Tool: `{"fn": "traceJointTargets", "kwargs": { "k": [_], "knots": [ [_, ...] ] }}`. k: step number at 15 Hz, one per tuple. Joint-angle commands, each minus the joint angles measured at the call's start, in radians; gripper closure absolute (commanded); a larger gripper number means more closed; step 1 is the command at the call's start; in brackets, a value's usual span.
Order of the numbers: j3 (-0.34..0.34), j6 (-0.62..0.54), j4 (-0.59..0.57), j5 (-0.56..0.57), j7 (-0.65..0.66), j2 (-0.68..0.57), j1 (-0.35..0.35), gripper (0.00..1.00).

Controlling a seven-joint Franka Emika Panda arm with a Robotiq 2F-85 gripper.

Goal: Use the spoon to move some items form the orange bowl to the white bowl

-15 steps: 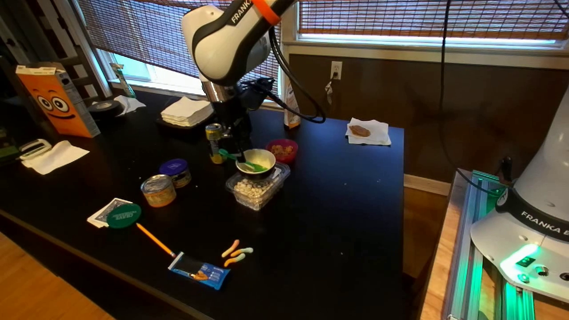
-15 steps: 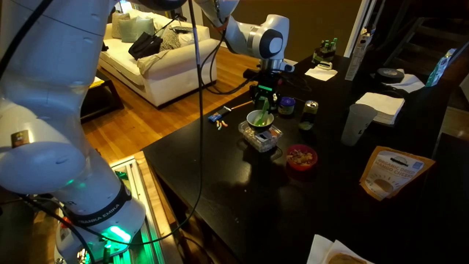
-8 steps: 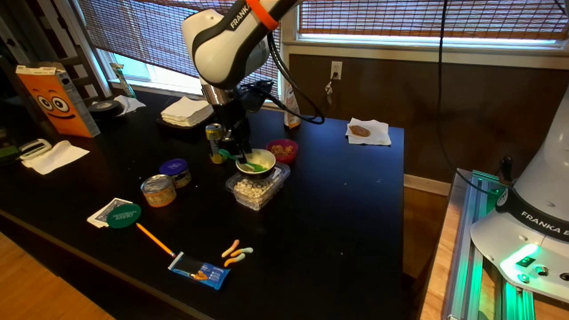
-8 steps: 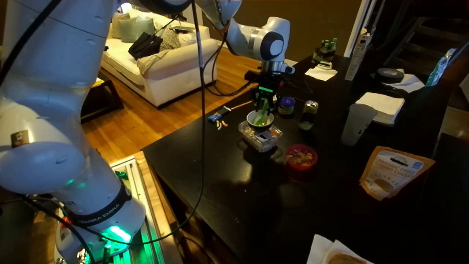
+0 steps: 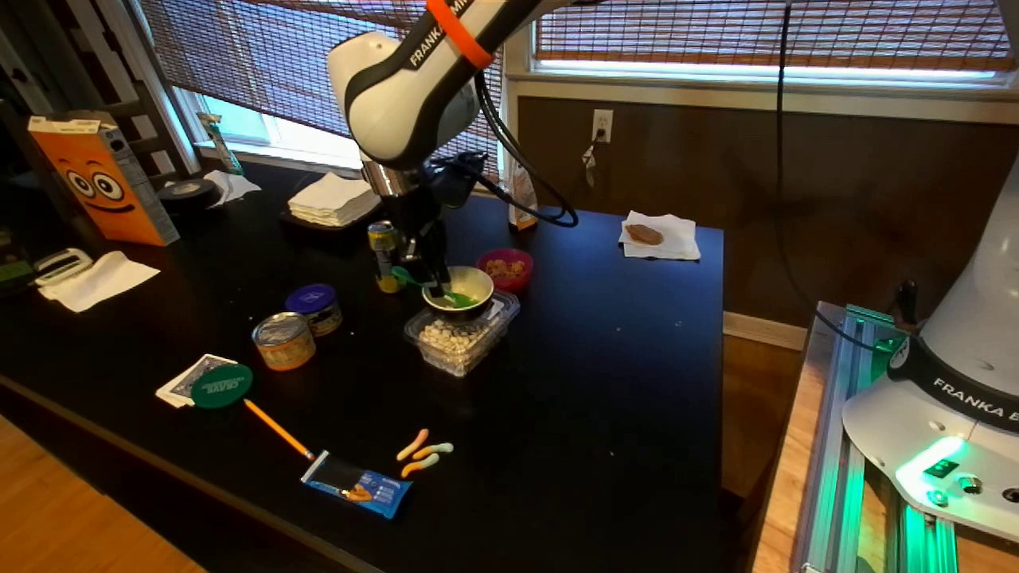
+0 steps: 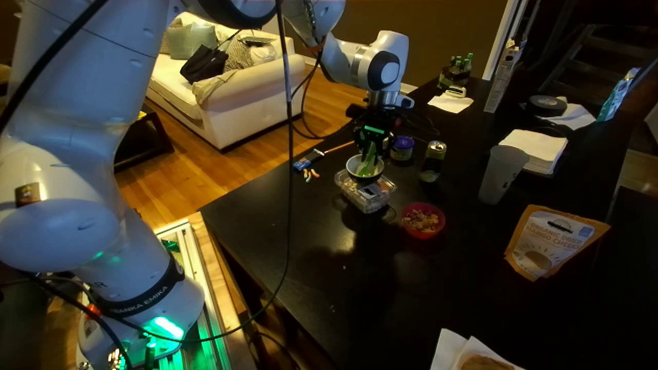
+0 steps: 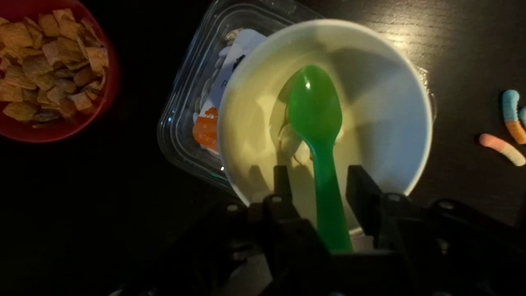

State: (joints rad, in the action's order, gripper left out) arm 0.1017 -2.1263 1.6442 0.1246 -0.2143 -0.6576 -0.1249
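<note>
In an exterior view, at the far left of the gripper (image 5: 436, 285), an orange cardboard box with a printed smiling face (image 5: 111, 183) stands upright on the dark tabletop (image 5: 589, 414). Less far to the left there is a flat, round, green disc (image 5: 223, 386), which lies partly over a pale card (image 5: 183, 380). Beside the disc is an orange pencil (image 5: 276, 428). Then follow a low metal tin (image 5: 284, 344) and, just beside it, a round container with a blue lid (image 5: 312, 301). A blue wrapper (image 5: 356, 483) lies well apart from the gripper. Near the gripper, on its left, stands a slim yellow drink can (image 5: 384, 259).

The gripper points downward at the rim of the round cream-white bowl (image 7: 394, 123). In the wrist view its two fingers are apart; the handle of the glossy green spoon (image 7: 316, 102) passes between them, with a visible gap on both sides. The head of the spoon is inside this bowl, above a few pale pieces (image 7: 303, 153), which it partly hides. The bowl stands on a clear plastic box (image 7: 181, 107).

To the right of the gripper, again in an exterior view, is the small round red-orange bowl (image 6: 422, 236), near the box but apart from it, holding flat tan pieces (image 7: 53, 61). Farther right, a white napkin (image 5: 677, 245) carries one flat brown piece (image 5: 643, 234).
</note>
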Motion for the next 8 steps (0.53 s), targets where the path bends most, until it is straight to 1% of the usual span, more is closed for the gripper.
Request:
{"fn": "traceJointTargets", "kwargs": {
  "k": [1, 2, 3, 6, 7, 8],
  "knots": [
    [0.006, 0.005, -0.041, 0.006, -0.034, -0.037, 0.007, 0.63],
    [0.007, 0.001, -0.043, 0.007, -0.038, -0.040, 0.007, 0.66],
    [0.006, -0.001, -0.042, 0.008, -0.039, -0.040, 0.006, 0.81],
    [0.005, 0.011, -0.030, 0.008, -0.027, -0.022, 0.000, 0.98],
    [0.005, 0.016, -0.019, 0.006, -0.015, -0.008, -0.003, 0.97],
    [0.005, 0.020, -0.009, 0.004, -0.007, 0.005, -0.005, 0.93]
  ]
}}
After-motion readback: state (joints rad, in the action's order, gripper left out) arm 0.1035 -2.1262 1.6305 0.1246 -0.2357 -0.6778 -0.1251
